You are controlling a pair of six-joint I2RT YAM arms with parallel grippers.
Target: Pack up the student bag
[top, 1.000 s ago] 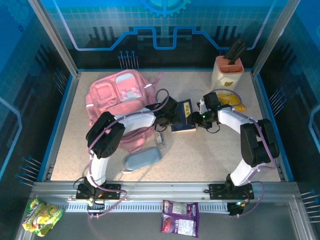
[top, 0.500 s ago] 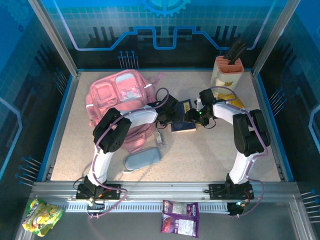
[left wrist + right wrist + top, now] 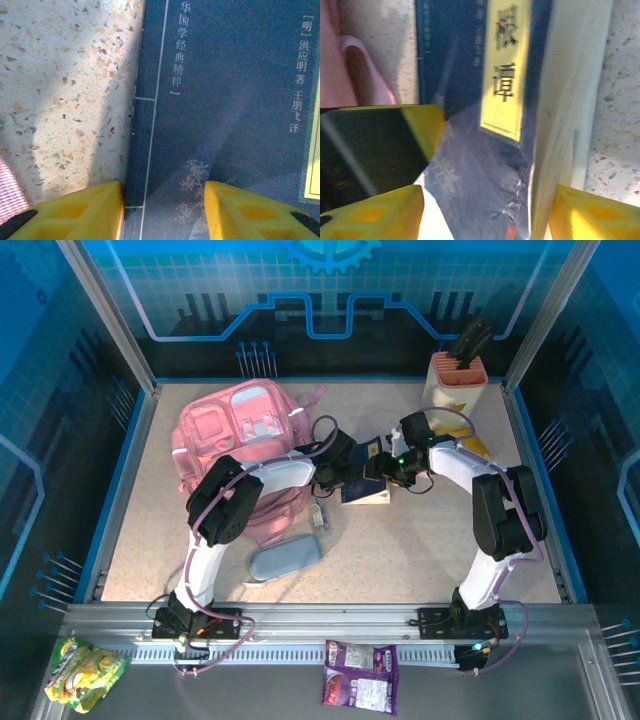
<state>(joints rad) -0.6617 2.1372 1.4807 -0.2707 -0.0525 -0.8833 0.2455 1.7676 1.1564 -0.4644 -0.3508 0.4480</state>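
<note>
Step in hand: judging by the layout, this is the pick-up of a blue book [image 3: 362, 483] for packing; both arms meet over it at the middle of the bench [image 3: 420, 550].
Student bag: the student bag [image 3: 230, 435] lies flat towards the far-left corner of the bench with its translucent front pockets facing up. I cannot tell whether the main compartment is unzipped.
Book: it sits just beside the bag's right side. Its pale page block shows along the near edge, so it looks tipped rather than lying flat.
Left end effector: the left end effector [image 3: 163, 212] points down at the cover beside the spine. Its yellow fingers [image 3: 75, 210] stand apart with nothing clamped between them; one finger is off the spine edge and the other is over the cover.
Right end effector: the right end effector [image 3: 487, 215] straddles the cover and page block with its jaws apart. I cannot tell whether the pads press on the book.
Other items: a grey-blue pencil case [image 3: 285, 560] waits near the bag's near side, and a pen holder [image 3: 457, 380] stands at the far-right corner.
Next move: one end effector needs a firm pinch across the book's thickness. The book must then be carried left to the bag, which probably needs its mouth held open by the other arm.
Risk: the cover may slide or the pages fan out, dropping the book.
</note>
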